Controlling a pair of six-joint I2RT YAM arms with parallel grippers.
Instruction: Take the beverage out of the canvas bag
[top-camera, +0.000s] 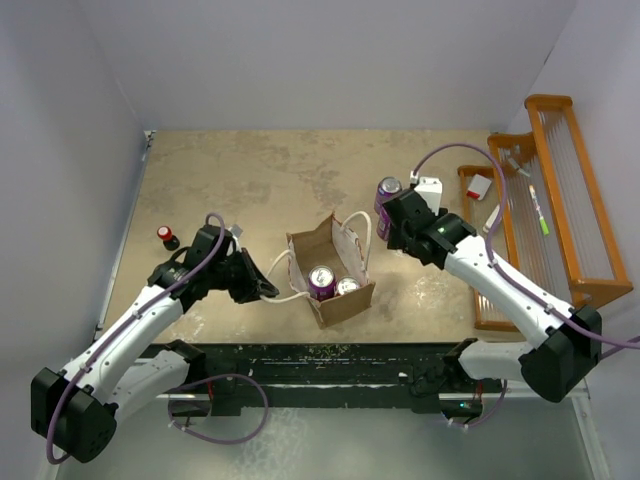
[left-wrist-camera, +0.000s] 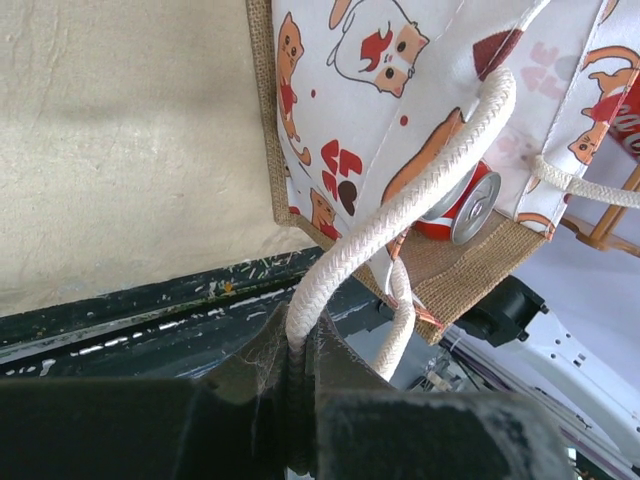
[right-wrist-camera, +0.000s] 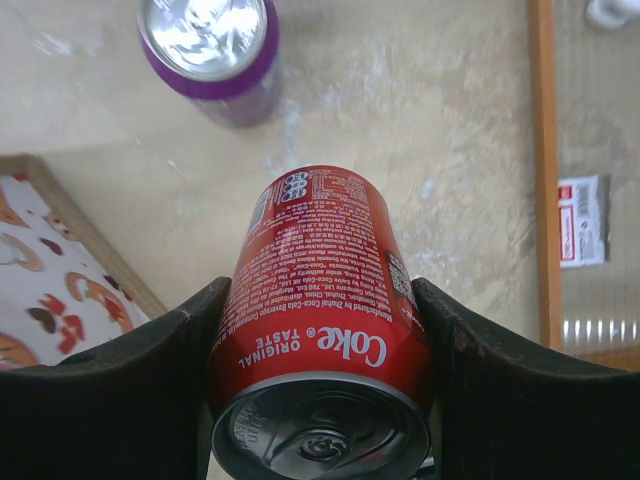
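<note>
You see the canvas bag (top-camera: 330, 270) standing open in the middle of the table (top-camera: 250, 180), with its mouth facing up. Inside it are two cans side by side: a purple-rimmed can (top-camera: 321, 281) and a silver-topped can (top-camera: 347, 286).

Your left end effector (left-wrist-camera: 300, 350) is at the left side of the bag. Its fingers are pressed together on the white rope handle (left-wrist-camera: 400, 230), which runs from the pinch up to the printed lining of the bag. In this wrist view a red can with a silver end also shows against the bag, but you cannot tell exactly how it lies.

Your right end effector (right-wrist-camera: 320, 330) is outside the bag, just beside its right wall. It clamps a red Coke can (right-wrist-camera: 315, 260) between its two fingers, one finger on each side of the can's body. One end of the can points toward the wrist camera. The can hangs over the table, clear of it.

Beyond the held can, another purple can (right-wrist-camera: 210, 50) stands upright on the table, apart from the bag. At the right edge of the table lies a wooden rack (top-camera: 560, 190).
</note>
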